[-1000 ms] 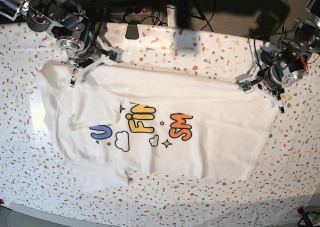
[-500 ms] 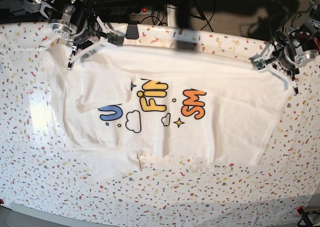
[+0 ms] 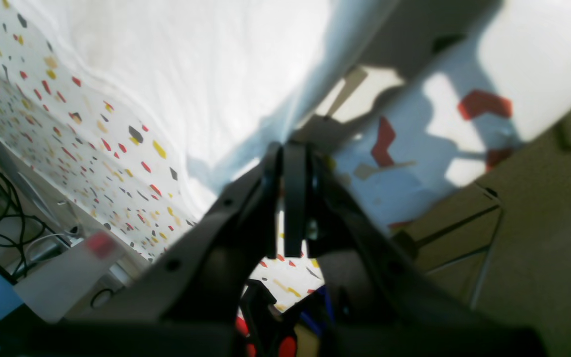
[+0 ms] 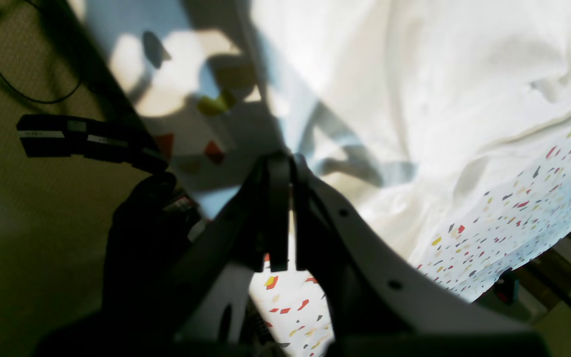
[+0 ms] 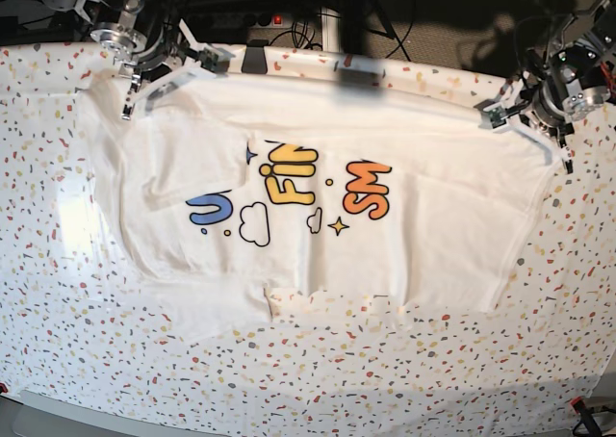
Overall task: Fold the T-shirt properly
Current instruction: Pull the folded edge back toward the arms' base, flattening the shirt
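We find the left gripper [image 5: 525, 110] and right gripper [image 5: 154, 66] each pinched on the far edge of the T-shirt [image 5: 327, 206], which lies spread on the tablecloth [image 5: 404, 379]. We judge it light, limp, crease-prone; corners and hems suit gripping.

I have dragged the T-shirt [image 5: 318, 206] farther toward the back edge of the tablecloth [image 5: 58, 293], so its top fold now lies just below that edge. The left gripper [image 5: 525, 119] and right gripper [image 5: 144, 71], each pinching a corner of the fold, have moved back with it. The lettering [image 5: 289, 192] sits higher than before.
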Robot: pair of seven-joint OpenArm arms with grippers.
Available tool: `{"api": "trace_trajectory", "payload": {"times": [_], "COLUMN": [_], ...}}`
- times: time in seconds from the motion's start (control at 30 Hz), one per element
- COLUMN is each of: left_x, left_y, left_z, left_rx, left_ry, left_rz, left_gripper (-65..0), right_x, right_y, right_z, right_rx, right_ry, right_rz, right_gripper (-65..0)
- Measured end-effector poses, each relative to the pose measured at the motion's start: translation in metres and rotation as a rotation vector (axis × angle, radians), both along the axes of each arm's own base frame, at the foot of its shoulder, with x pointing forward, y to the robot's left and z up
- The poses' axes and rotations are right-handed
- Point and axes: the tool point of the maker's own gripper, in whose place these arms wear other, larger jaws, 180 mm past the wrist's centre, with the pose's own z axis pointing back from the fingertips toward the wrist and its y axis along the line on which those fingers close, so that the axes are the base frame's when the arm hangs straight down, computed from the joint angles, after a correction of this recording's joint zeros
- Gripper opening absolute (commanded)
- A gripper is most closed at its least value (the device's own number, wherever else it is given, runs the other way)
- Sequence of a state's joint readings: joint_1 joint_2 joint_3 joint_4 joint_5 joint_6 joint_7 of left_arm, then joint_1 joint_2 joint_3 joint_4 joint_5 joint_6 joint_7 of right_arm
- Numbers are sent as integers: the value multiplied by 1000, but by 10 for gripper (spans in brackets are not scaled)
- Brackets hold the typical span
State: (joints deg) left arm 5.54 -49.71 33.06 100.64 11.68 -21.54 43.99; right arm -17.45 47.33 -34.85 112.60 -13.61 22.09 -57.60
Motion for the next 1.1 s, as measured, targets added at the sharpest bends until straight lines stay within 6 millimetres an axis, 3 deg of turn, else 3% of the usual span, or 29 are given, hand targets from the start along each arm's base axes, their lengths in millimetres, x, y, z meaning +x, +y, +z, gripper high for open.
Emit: {"api": "trace_trajectory", "payload": {"times": [0.4, 0.63, 1.1], "left_x": [-2, -21, -11], "left_y": [13, -9, 8], "left_z": [1, -3, 4], "left_rx": [41, -17, 97], "left_ry": [9, 22, -27], "left_rz": [49, -19, -32], "left_gripper": [-650, -650, -650], "right_x": [4, 4, 7], "right_y": [-14, -14, -9], "right_z": [5, 5, 5], "right_rx": [-69, -68, -41], "right_ry": [-25, -26, -42], "right_rz": [-13, -13, -18], "right_gripper": [-650, -650, -650]}}
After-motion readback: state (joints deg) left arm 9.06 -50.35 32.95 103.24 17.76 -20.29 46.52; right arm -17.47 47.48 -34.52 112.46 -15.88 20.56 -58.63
